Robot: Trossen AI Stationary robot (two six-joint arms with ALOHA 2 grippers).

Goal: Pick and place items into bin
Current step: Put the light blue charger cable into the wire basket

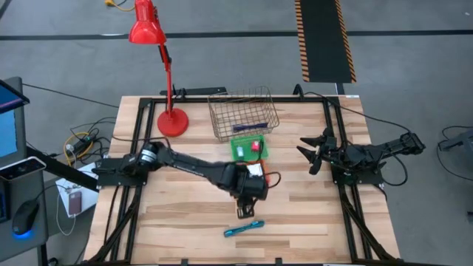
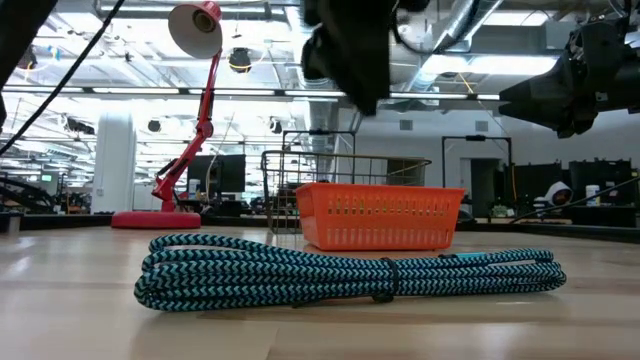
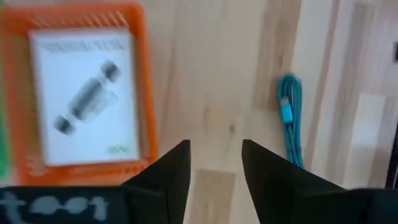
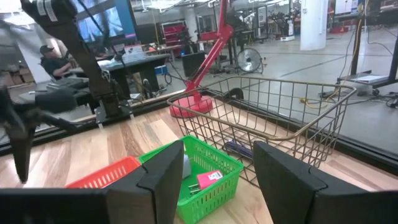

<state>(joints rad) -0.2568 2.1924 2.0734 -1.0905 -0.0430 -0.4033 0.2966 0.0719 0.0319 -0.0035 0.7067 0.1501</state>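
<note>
Teal braided cable (image 1: 244, 228), coiled, lies on the counter (image 1: 177, 214) near its front edge, just beyond the left gripper (image 3: 214, 163), whose jaws are spread and empty above bare wood beside an orange tray (image 3: 146, 93) holding a white card (image 3: 84, 96). To grasp well, centre the jaws across the bundle before descending. The right gripper (image 4: 214, 171) waits released, facing the wire basket (image 4: 273, 121).
</note>
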